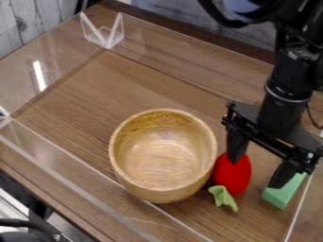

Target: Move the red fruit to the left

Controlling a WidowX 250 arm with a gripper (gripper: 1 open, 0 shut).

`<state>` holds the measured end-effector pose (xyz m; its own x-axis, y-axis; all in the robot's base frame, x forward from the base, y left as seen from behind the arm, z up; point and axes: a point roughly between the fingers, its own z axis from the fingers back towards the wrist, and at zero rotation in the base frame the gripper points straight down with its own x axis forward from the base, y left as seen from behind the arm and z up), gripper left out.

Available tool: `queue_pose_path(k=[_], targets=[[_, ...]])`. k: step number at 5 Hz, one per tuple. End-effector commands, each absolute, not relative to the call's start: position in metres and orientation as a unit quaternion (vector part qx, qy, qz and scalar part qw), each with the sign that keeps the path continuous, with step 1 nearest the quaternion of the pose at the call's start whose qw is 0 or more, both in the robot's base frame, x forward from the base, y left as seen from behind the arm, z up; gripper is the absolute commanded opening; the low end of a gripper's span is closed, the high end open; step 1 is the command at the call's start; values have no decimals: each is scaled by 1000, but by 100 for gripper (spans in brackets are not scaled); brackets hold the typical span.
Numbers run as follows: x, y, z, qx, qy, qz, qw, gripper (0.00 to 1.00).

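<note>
Hovering with the wide-open black metal hand (267, 144) above the red strawberry-shaped toy with a leafy green end (231, 175), gripping nothing, the toy lying on the brown wooden tabletop (76, 112) just beside the round tan wooden bowl (161, 156), between it and the light-green rectangular block (285, 192).

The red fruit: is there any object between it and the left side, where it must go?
Yes, the bowl stands directly left of the fruit, in the way of a straight slide.
</note>
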<state>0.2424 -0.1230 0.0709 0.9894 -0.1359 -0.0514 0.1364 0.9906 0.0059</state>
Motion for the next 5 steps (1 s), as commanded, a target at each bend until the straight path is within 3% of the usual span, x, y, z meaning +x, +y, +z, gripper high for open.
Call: queue_pose_path(k=[1, 3, 5], targets=[[245, -128, 74, 4, 5, -85, 996, 100], [239, -119, 83, 12, -21, -85, 996, 100], [248, -128, 88, 15, -41, -64, 997, 100]])
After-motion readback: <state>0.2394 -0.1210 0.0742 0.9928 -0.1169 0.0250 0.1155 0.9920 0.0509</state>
